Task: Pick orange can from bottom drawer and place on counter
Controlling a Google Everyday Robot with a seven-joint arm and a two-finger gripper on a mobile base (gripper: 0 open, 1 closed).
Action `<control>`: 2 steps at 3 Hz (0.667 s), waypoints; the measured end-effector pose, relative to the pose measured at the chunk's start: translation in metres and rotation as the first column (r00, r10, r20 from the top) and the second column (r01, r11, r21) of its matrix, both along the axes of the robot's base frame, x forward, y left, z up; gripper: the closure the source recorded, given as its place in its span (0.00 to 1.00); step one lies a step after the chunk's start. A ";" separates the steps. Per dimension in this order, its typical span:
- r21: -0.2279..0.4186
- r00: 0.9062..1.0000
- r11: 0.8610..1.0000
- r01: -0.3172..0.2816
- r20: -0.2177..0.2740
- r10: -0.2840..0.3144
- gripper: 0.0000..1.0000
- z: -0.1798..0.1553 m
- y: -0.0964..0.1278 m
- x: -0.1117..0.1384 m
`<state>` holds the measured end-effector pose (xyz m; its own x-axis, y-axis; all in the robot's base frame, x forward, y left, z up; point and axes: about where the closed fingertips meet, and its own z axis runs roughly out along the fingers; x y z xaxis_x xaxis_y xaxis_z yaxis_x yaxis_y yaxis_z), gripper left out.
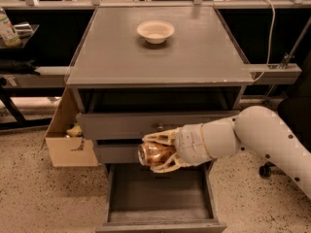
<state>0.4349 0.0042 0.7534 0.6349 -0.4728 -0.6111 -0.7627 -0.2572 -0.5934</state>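
Note:
My gripper (156,153) is shut on the orange can (151,154), a shiny coppery can held on its side with its silver end facing left. It hangs in front of the two upper drawer fronts, above the open bottom drawer (160,203), whose grey inside shows nothing in it. The counter (194,52) is the flat grey top of the cabinet, well above the can. My white arm (252,135) reaches in from the right.
A white bowl (155,31) stands at the back middle of the counter. A cardboard box (68,135) sits on the floor left of the cabinet. Dark side shelves flank the cabinet. A round knob (159,127) shows on the upper drawer.

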 end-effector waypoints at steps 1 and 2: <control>-0.073 0.999 0.996 0.046 -0.011 -0.047 1.00 0.033 -0.029 0.017; -0.168 0.996 0.982 0.088 -0.005 -0.090 1.00 0.061 -0.055 0.035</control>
<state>0.4699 -0.0504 0.8139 0.5784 -0.6233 -0.5263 -0.7942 -0.2829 -0.5377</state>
